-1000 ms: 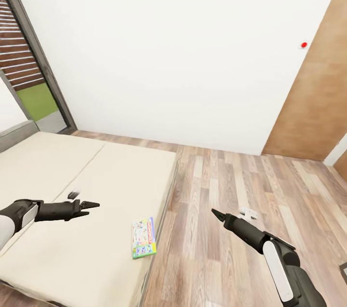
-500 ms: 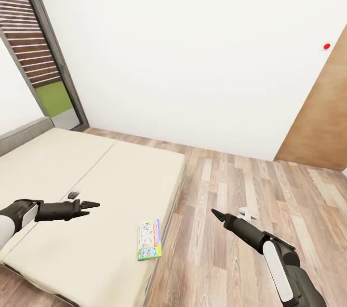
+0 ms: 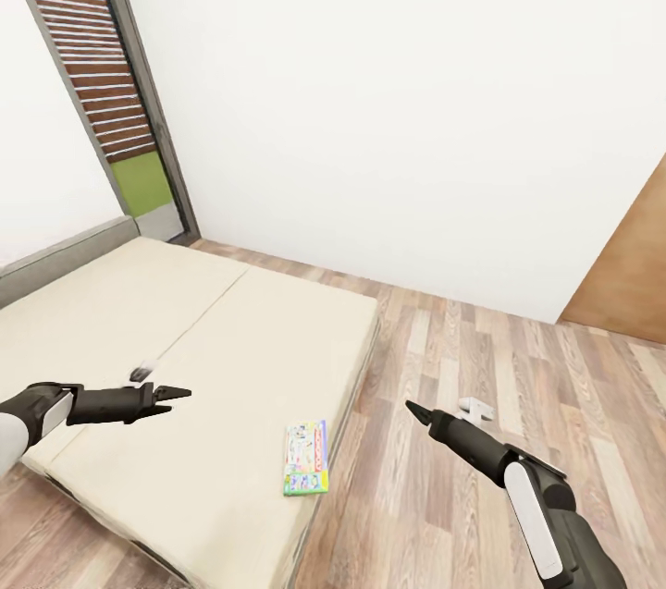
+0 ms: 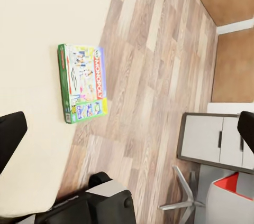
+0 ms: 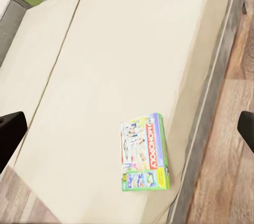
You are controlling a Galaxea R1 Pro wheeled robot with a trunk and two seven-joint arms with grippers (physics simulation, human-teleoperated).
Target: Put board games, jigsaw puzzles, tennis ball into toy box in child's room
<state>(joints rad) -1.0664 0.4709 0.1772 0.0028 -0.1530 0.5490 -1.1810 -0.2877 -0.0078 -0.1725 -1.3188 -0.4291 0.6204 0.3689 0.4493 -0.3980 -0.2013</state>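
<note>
Board game (image 3: pixel 307 459): one flat printed box, green-edged, cover up, lay on the bed (image 3: pixel 185 339) right at the mattress's floor-side edge, near the foot corner. It sat between the two grippers and nearer the robot than both tips, lower than both; touched by neither. Only one game was to be seen on the mattress.

Left gripper (image 3: pixel 182 394): held over the mattress, pointing toward the game's side, well apart from it. In the left wrist view the two dark fingers (image 4: pixel 10 131) stood at opposite margins with the game (image 4: pixel 82 82) between them, so the jaws were spread and held nothing.

Right gripper (image 3: pixel 413 409): held over the plank floor (image 3: pixel 481 478) beside the bed, game off to its left. In the right wrist view its fingers (image 5: pixel 11 129) likewise framed the game (image 5: pixel 144 152); released, empty.

Risks, as judged:
- Game at the very edge: a sideways nudge from a descending finger would likely slide it off onto the floor.
- Thin flat box on a soft mattress: jaws closing from above could skate over the cover or pinch fabric instead.
- Right arm reaching across from the floor side might strike the bed frame.
- Both arms converging on one box could collide.
</note>
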